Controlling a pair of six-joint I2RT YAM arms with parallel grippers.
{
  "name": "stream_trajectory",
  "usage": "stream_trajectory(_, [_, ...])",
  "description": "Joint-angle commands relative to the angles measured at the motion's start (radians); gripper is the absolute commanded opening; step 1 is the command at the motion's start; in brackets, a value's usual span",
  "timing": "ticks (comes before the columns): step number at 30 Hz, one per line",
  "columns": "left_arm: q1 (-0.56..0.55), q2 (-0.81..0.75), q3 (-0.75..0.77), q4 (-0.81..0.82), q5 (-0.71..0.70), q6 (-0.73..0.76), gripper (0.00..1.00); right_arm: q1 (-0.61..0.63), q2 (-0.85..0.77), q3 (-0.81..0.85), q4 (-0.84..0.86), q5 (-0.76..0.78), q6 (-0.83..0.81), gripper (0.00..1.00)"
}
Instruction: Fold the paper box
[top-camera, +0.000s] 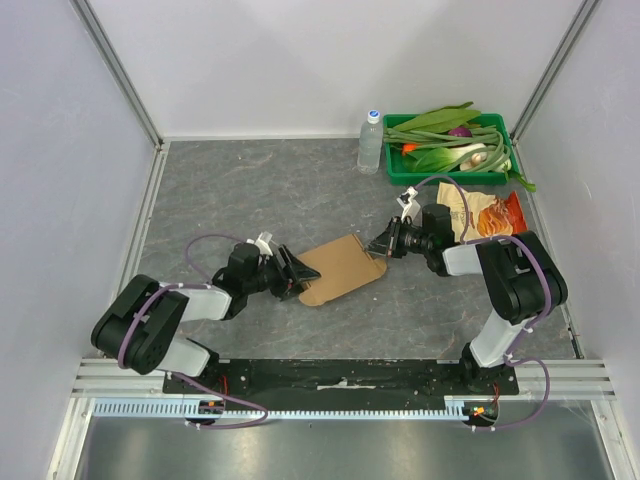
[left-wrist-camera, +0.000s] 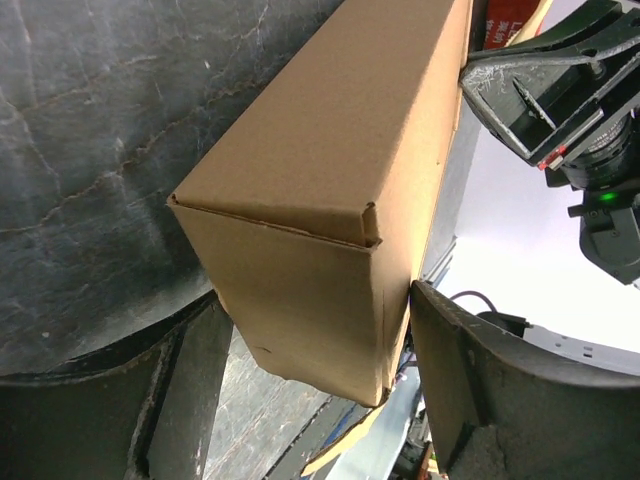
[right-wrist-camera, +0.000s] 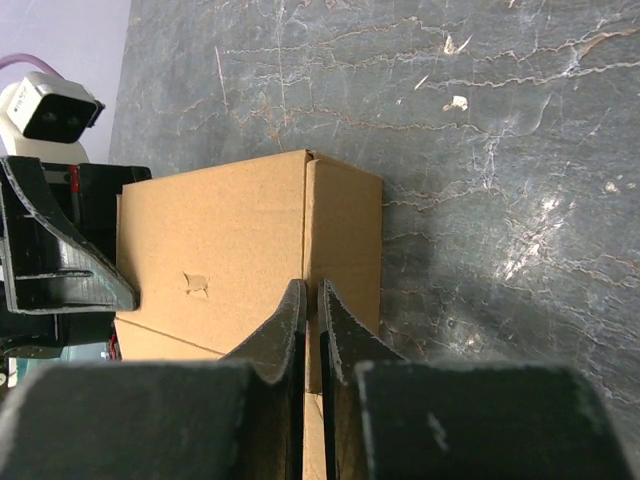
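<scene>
The paper box (top-camera: 341, 267) is a brown cardboard carton lying on the grey table between my two grippers. In the left wrist view its near end (left-wrist-camera: 320, 200) fills the gap between my left gripper's (left-wrist-camera: 315, 295) wide-spread fingers and touches both. In the top view the left gripper (top-camera: 296, 276) is at the box's lower left end. My right gripper (top-camera: 384, 243) is at the box's upper right end. Its fingers are almost together (right-wrist-camera: 311, 285), with their tips against the fold line of the box (right-wrist-camera: 220, 260). I cannot tell whether cardboard is pinched between them.
A green crate of vegetables (top-camera: 396, 172) stands at the back right, with a water bottle (top-camera: 370, 141) to its left. An orange snack bag (top-camera: 489, 212) lies behind the right arm. White walls enclose the table on three sides.
</scene>
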Motion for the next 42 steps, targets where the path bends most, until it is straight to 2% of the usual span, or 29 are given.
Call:
stream_trajectory(1, [-0.013, 0.028, -0.054, 0.259, 0.017, -0.103, 0.75, -0.003, 0.034, -0.029, -0.021, 0.057, -0.01, 0.07])
stream_trajectory(4, [-0.013, 0.016, -0.071, 0.296, 0.01, -0.116, 0.64, 0.0, 0.023, -0.029, -0.038, 0.055, -0.021, 0.13])
stream_trajectory(5, [-0.013, -0.007, -0.071, 0.287, 0.004, -0.12, 0.61, 0.0, 0.017, -0.026, -0.053, 0.055, -0.044, 0.23])
stream_trajectory(7, [-0.013, -0.039, -0.065, 0.234, -0.014, -0.131, 0.56, -0.003, -0.032, -0.003, -0.149, 0.07, -0.083, 0.34])
stream_trajectory(8, [-0.012, -0.056, -0.059, 0.148, -0.017, -0.131, 0.55, -0.003, -0.061, 0.006, -0.194, 0.107, -0.135, 0.45])
stream_trajectory(10, [-0.003, -0.098, -0.015, 0.039, -0.011, -0.128, 0.52, -0.002, -0.167, 0.046, -0.354, 0.161, -0.208, 0.55])
stream_trajectory(11, [0.005, -0.107, 0.001, -0.074, -0.005, -0.128, 0.5, 0.003, -0.208, 0.064, -0.416, 0.2, -0.249, 0.64])
stream_trajectory(13, [0.039, -0.122, 0.03, -0.125, 0.053, -0.146, 0.48, 0.057, -0.334, 0.131, -0.592, 0.39, -0.401, 0.73])
stream_trajectory(14, [0.051, -0.124, 0.036, -0.147, 0.117, -0.158, 0.48, 0.095, -0.371, 0.151, -0.636, 0.458, -0.448, 0.81])
stream_trajectory(15, [0.077, -0.121, 0.056, -0.167, 0.153, -0.178, 0.48, 0.188, -0.428, 0.188, -0.666, 0.559, -0.554, 0.84])
stream_trajectory(17, [0.106, -0.115, 0.087, -0.219, 0.217, -0.18, 0.48, 0.296, -0.472, 0.217, -0.722, 0.612, -0.646, 0.88])
stream_trajectory(18, [0.12, -0.112, 0.114, -0.277, 0.278, -0.179, 0.48, 0.389, -0.511, 0.225, -0.727, 0.618, -0.669, 0.91])
stream_trajectory(19, [0.153, -0.112, 0.125, -0.289, 0.312, -0.177, 0.48, 0.432, -0.528, 0.222, -0.708, 0.616, -0.736, 0.94])
stream_trajectory(21, [0.195, -0.122, 0.149, -0.32, 0.401, -0.174, 0.47, 0.567, -0.56, 0.219, -0.707, 0.642, -0.792, 0.97])
stream_trajectory(23, [0.214, -0.148, 0.168, -0.357, 0.467, -0.166, 0.47, 0.659, -0.568, 0.219, -0.71, 0.724, -0.886, 0.98])
stream_trajectory(26, [0.243, -0.185, 0.192, -0.411, 0.547, -0.159, 0.47, 0.86, -0.556, 0.219, -0.704, 0.887, -0.999, 0.98])
stream_trajectory(32, [0.275, -0.245, 0.162, -0.44, 0.628, -0.188, 0.49, 1.006, -0.471, 0.245, -0.675, 1.122, -1.122, 0.98])
stream_trajectory(33, [0.278, -0.257, 0.157, -0.44, 0.633, -0.192, 0.49, 1.021, -0.447, 0.244, -0.662, 1.205, -1.14, 0.98])
stream_trajectory(39, [0.28, -0.294, 0.114, -0.434, 0.658, -0.211, 0.51, 1.095, -0.385, 0.181, -0.422, 1.466, -1.287, 0.98])
stream_trajectory(42, [0.281, -0.3, 0.108, -0.431, 0.668, -0.214, 0.52, 1.118, -0.373, 0.13, -0.291, 1.505, -1.349, 0.98])
